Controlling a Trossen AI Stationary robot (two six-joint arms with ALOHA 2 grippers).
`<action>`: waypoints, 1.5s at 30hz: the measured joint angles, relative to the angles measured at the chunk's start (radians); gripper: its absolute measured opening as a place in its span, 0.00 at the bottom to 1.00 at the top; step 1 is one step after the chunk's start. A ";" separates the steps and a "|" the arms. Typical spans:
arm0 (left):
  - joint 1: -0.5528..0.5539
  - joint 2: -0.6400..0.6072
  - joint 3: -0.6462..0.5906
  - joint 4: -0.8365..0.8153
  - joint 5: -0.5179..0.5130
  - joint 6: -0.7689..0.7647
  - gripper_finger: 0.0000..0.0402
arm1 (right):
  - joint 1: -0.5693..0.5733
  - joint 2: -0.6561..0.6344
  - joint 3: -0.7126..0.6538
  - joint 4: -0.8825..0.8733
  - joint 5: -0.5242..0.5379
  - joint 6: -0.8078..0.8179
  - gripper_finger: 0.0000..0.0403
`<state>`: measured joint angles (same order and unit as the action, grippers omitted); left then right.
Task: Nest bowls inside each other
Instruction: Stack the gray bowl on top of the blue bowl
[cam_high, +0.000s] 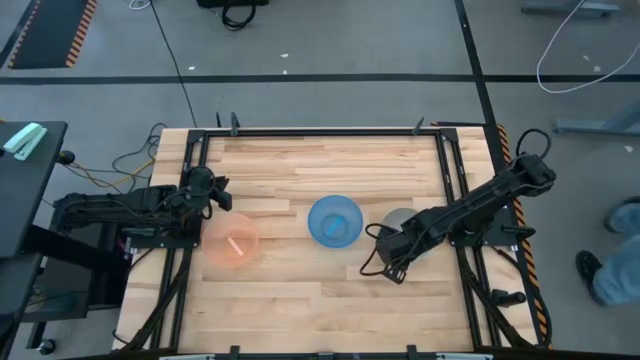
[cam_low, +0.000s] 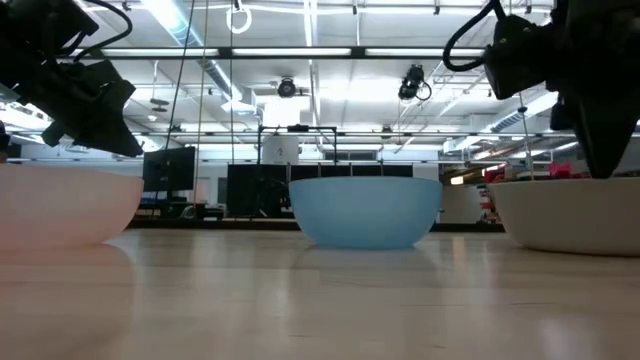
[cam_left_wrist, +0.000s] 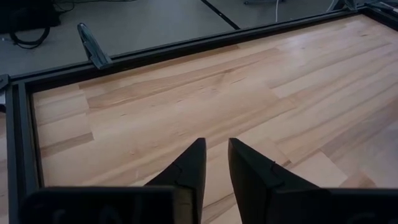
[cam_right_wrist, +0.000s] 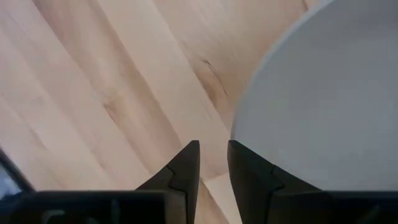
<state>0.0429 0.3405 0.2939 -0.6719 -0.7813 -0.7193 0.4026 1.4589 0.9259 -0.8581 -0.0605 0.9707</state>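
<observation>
The wooden table (cam_high: 330, 160) carries pink bowl (cam_high: 231, 245), blue bowl (cam_high: 334, 221), grey bowl (cam_high: 398, 219).

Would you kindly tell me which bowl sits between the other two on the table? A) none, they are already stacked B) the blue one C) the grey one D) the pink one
B: in the high view the blue bowl stands apart in the middle, with the pink bowl on its left and the grey bowl on its right, partly under the right arm.
</observation>
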 joint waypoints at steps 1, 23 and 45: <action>0.000 0.000 0.000 0.000 0.000 0.000 0.20 | 0.000 0.000 -0.007 -0.004 0.002 0.000 0.23; 0.000 0.001 0.000 -0.006 0.000 0.000 0.20 | -0.036 0.000 -0.051 -0.077 0.091 -0.005 0.23; 0.000 0.001 0.000 -0.006 0.000 0.000 0.20 | -0.033 0.001 0.041 -0.177 0.166 -0.035 0.19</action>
<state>0.0429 0.3412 0.2939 -0.6781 -0.7815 -0.7193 0.3695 1.4601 0.9672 -1.0352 0.1051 0.9360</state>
